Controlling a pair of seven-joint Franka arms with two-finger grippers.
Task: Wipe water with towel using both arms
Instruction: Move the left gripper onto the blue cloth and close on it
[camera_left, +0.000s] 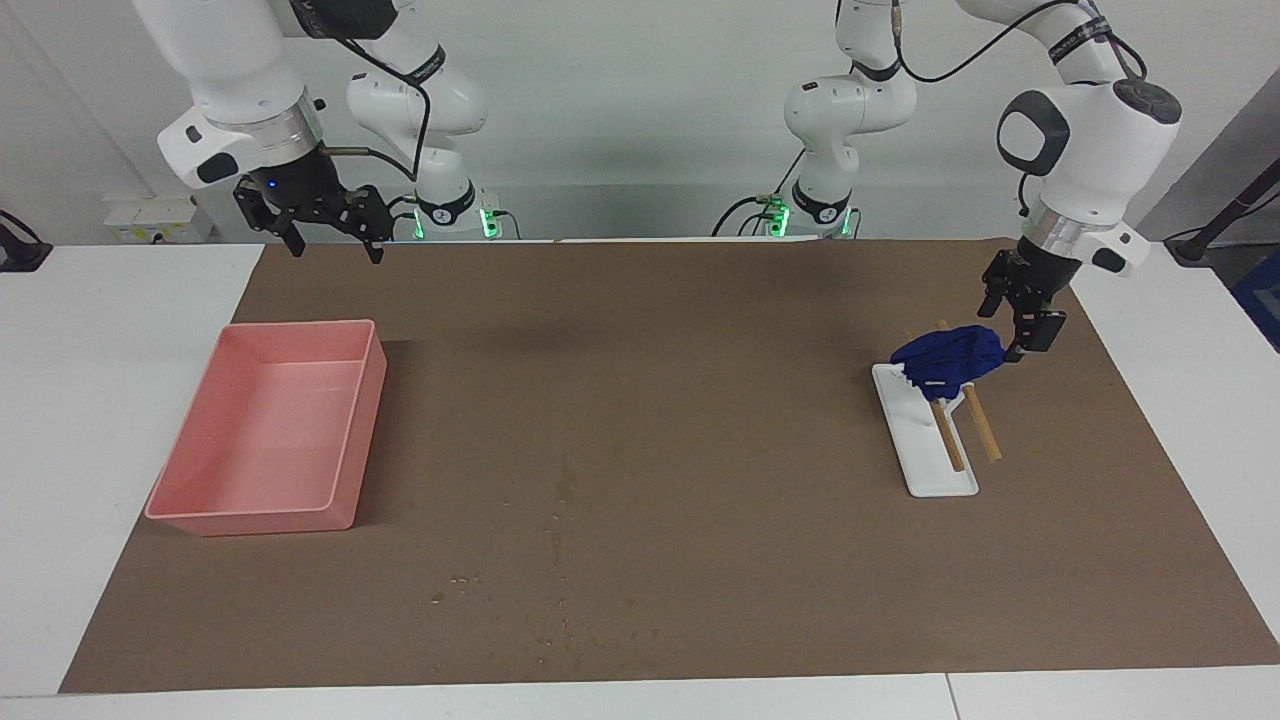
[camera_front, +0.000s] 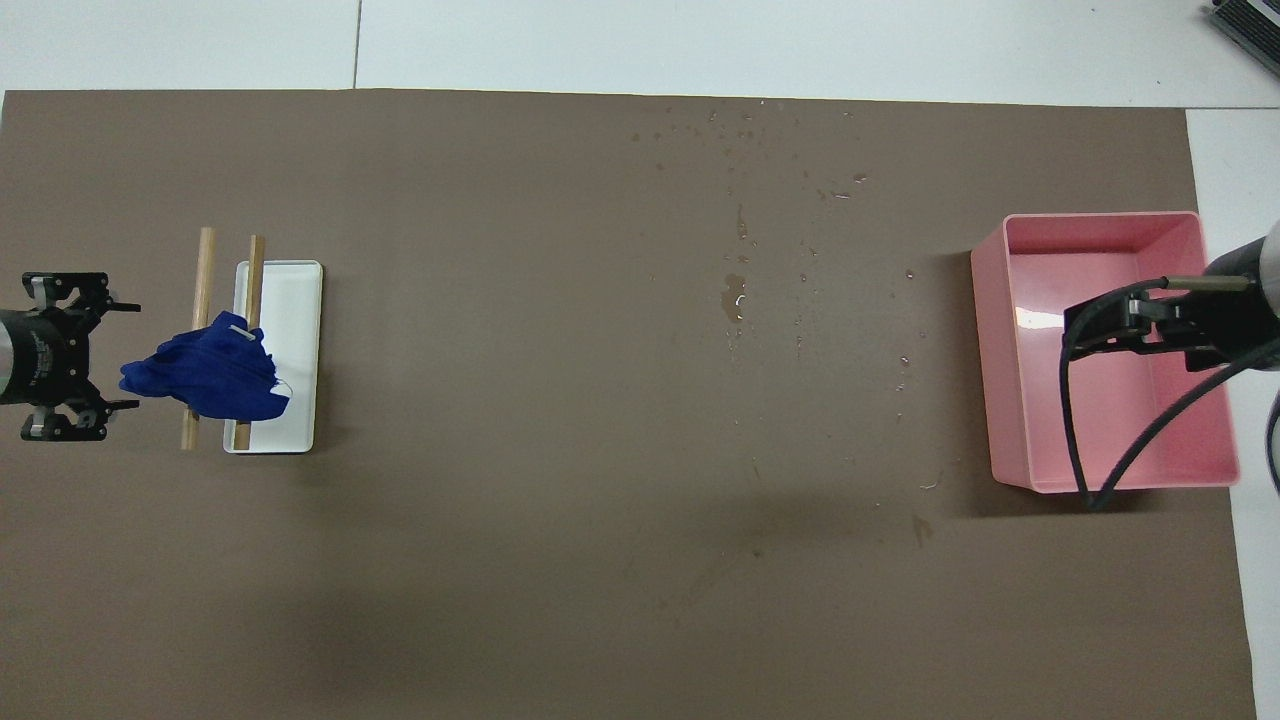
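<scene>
A: So where does the towel sit relative to the left claw?

B: Just beside it, toward the table's middle and slightly lower. The towel is bunched over two sticks that lean on a white tray. The claw is low at the towel's outer edge, at the left arm's end of the table, jaws spread wide and empty.

A: Is it touching the cloth?

B: I can't tell. From the facing view one finger seems level with the towel's edge; the other stands off.

A: How does the towel's long axis lie?

B: From overhead the towel stretches from the claw toward the tray, across the sticks. The spread fingers straddle that tip, so my guess is the claw needs to push in along that axis before closing.

A: And the right claw?

B: It waits open and empty, well away, above the pink bin. The left arm is far nearer the towel.

A: The water?

B: Well off from the left claw, between towel and bin: a small puddle with droplets scattered around it.

A: What does each view add?

B: Overhead shows the fingers bracketing the towel's end, but not height. The facing view gives height, showing the claw down near the cloth.
</scene>
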